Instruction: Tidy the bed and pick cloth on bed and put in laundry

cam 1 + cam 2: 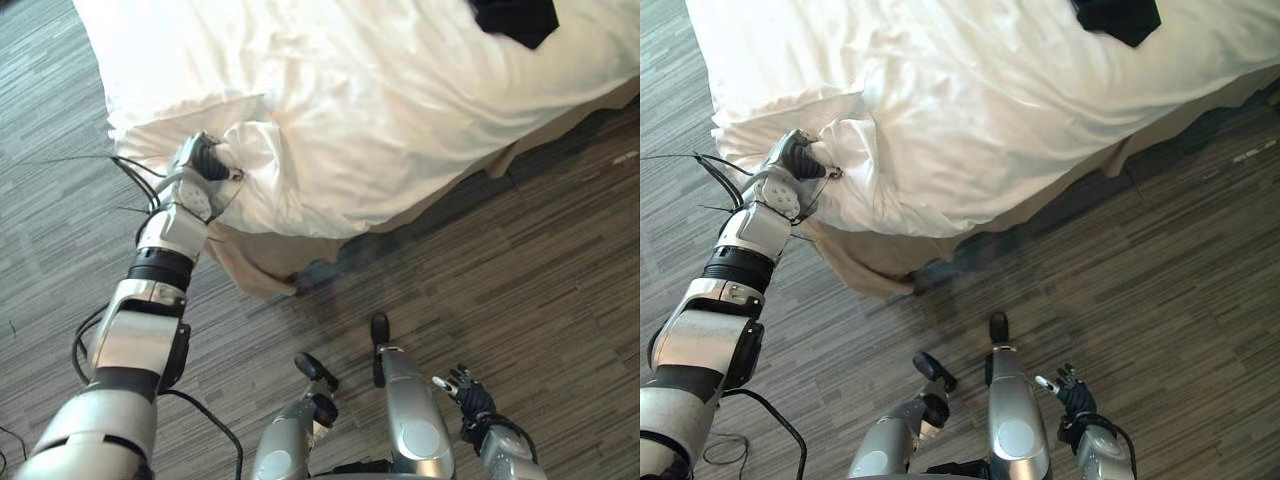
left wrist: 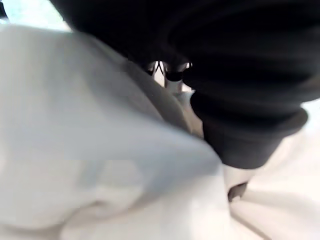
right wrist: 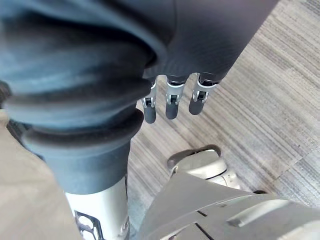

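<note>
the duvet [image 1: 350, 110] is what you're dealing with at this corner. expect it to be soft, floppy and bulky: light for its spread, but likely to drag and billow rather than move as one piece, and the smooth cover looks a bit slippery. take it by a thick bunch at the hem or corner, not a thin pinch of the top layer, which would probably slide out. the dark cloth [image 1: 515, 18] should be far lighter and limp (a garment by the look, though you can't tell which). gather it from its middle so no end trails.

your left hand [image 1: 203, 162] is pushed into the bunched duvet corner at the bed's near edge. the fabric wraps over it, so you cannot tell whether it's clamped on the duvet or only pressed in. your right hand [image 3: 171, 102] hangs low by your side over the floor [image 1: 540, 270], relaxed and empty.

the duvet is white, glossy and creased, lumped at that corner and overhanging a beige skirt [image 1: 250, 262]. the dark cloth is a small black heap on the duvet at the far side, well apart from both hands.
</note>
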### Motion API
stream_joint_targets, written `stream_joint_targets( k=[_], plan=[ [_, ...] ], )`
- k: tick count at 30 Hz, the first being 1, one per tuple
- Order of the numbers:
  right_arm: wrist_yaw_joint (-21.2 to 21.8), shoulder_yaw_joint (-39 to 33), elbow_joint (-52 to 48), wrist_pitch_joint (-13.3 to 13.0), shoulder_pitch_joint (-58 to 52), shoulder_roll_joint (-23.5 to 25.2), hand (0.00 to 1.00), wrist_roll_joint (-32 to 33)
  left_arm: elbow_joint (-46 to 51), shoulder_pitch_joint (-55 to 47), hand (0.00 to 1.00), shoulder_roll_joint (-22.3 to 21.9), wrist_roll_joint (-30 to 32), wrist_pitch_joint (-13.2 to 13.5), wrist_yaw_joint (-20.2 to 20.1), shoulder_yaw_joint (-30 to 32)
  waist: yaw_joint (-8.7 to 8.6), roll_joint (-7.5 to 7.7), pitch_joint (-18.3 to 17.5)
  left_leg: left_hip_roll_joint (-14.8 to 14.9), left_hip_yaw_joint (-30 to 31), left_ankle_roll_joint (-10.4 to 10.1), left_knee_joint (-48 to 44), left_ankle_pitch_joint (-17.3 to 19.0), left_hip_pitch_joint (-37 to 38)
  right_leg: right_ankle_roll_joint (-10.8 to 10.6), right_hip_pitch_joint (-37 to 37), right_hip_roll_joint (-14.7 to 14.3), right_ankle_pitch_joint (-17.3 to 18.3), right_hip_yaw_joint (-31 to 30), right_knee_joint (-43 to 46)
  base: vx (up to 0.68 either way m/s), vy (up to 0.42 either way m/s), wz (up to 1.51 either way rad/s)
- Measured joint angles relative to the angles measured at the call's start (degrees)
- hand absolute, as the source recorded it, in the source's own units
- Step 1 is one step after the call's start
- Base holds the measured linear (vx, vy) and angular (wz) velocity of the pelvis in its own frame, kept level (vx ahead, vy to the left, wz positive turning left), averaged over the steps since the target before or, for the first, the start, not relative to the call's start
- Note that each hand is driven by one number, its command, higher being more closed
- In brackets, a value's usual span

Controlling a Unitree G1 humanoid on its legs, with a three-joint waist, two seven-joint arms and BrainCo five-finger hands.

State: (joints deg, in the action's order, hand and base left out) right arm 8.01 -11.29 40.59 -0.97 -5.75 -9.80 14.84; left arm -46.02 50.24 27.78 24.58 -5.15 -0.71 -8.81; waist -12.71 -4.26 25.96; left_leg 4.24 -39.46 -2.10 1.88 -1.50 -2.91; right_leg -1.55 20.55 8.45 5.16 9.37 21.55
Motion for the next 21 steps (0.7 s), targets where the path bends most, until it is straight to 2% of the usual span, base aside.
stream_joint_targets(
  k=[3,4,5,7,9,10,11,13,14,15,17,20,21],
  plan=[
    [0.32,-2.08,1.38,-0.24,-1.95,0.37,0.0,-2.85,2.7,-9.08,0.0,-2.52,-2.27,3.29,-3.23,1.08,0.24,-0.51,-1.21,-0.56,0.35,-0.38,-0.15,0.28,3.72,-0.8,-4.07,1.53,2.33,1.87,1.55,0.1,-0.008,0.32],
    [0.35,-3.02,2.06,-0.32,-3.73,0.55,0.0,-4.12,3.84,-15.03,0.0,-4.6,-3.62,3.53,-4.01,2.13,0.66,-0.98,-3.36,-0.53,1.16,-0.71,-0.2,0.51,5.28,-0.77,-5.97,1.72,3.12,2.83,1.43,0.15,-0.019,0.37],
    [0.39,-3.55,2.75,-0.36,-4.61,0.57,0.0,-4.38,3.86,-18.33,0.0,-5.71,-4.27,3.43,-4.14,2.53,0.95,-1.24,-4.77,-0.44,1.8,-0.88,-0.19,0.62,5.9,-0.9,-7.0,1.71,3.44,3.32,1.11,0.18,-0.037,0.4],
    [0.23,-5.99,6.1,-0.97,-6.49,0.63,0.0,-6.57,3.08,-32.89,0.0,-9.58,-5.19,1.86,-4.49,4.8,1.09,-2.04,-9.33,0.04,4.35,-1.73,-0.16,1.19,8.48,-1.59,-11.77,1.5,3.96,5.65,-1.05,0.18,-0.033,0.4],
    [-0.39,-7.79,8.18,-1.22,-6.79,0.67,0.0,-7.75,2.7,-40.6,0.0,-12.44,-6.0,2.05,-2.94,7.96,1.55,-2.18,-11.75,0.17,6.28,-2.01,-0.1,1.4,9.57,-1.62,-14.76,1.22,3.98,7.22,-3.53,0.11,-0.008,0.39],
    [-0.48,-8.95,9.02,-1.24,-7.48,0.85,0.0,-8.2,2.96,-41.98,0.0,-14.06,-6.46,2.14,-2.6,9.62,2.91,-2.04,-13.48,0.21,7.06,-2.04,0.01,1.43,9.97,-1.61,-16.3,1.0,3.94,8.0,-5.1,0.07,0.003,0.37],
    [-0.48,-9.24,9.71,-1.33,-7.47,0.87,0.0,-8.08,2.86,-42.6,0.0,-14.29,-6.48,1.84,-2.73,10.31,3.29,-1.67,-14.17,0.31,7.51,-2.06,0.07,1.45,10.23,-1.69,-17.09,0.75,3.76,8.25,-5.86,0.06,-0.004,0.2],
    [-0.46,-10.04,9.97,-1.64,-7.41,1.03,0.0,-6.91,-0.22,-46.9,0.0,-15.54,-6.69,0.29,-2.74,12.88,3.93,-1.31,-15.53,0.76,8.62,-2.47,0.18,1.78,11.97,-1.87,-20.01,-0.13,2.99,8.68,-8.43,0.02,-0.004,0.01],
    [-0.55,-11.8,10.13,-2.51,-7.53,1.27,0.0,-5.84,-3.13,-51.09,0.0,-17.05,-7.43,-1.35,-2.74,15.51,3.95,-0.77,-16.33,1.01,9.45,-2.77,0.23,2.01,12.23,-1.84,-21.38,-0.61,2.47,9.25,-10.15,0.02,-0.016,0.08],
    [-0.88,-14.0,10.22,-3.25,-7.55,1.57,0.0,-5.18,-6.17,-55.13,0.0,-18.43,-7.63,-3.26,-2.83,18.09,4.08,-1.08,-17.22,1.15,9.83,-2.77,0.24,2.02,12.73,-1.92,-22.23,-0.92,2.1,9.74,-11.43,0.01,-0.019,0.16],
    [-1.7,-17.32,10.2,-3.98,-7.17,1.72,0.0,-3.32,-9.11,-60.81,0.0,-19.81,-7.57,-5.17,-2.78,21.71,4.56,-0.74,-17.59,1.57,10.29,-2.48,0.32,2.21,12.79,-1.94,-23.15,-1.64,1.35,10.46,-13.2,-0.01,-0.017,0.21],
    [-1.84,-24.46,8.37,-4.22,-6.7,1.78,0.0,4.82,-10.88,-67.37,0.0,-20.46,-7.81,-5.66,-1.55,28.89,7.72,0.49,-17.81,2.18,11.74,-2.47,0.64,2.22,13.33,-1.66,-25.7,-2.76,0.04,11.98,-16.34,-0.05,-0.033,0.24],
    [-1.59,-27.33,5.73,-4.26,-6.06,1.35,0.0,7.51,-10.86,-68.86,0.0,-20.83,-8.41,-5.37,-1.34,31.18,7.91,0.9,-17.92,2.22,12.74,-2.45,1.25,2.2,13.72,-1.54,-26.82,-3.12,-0.41,12.79,-17.5,-0.07,-0.038,0.24]
  ],
)
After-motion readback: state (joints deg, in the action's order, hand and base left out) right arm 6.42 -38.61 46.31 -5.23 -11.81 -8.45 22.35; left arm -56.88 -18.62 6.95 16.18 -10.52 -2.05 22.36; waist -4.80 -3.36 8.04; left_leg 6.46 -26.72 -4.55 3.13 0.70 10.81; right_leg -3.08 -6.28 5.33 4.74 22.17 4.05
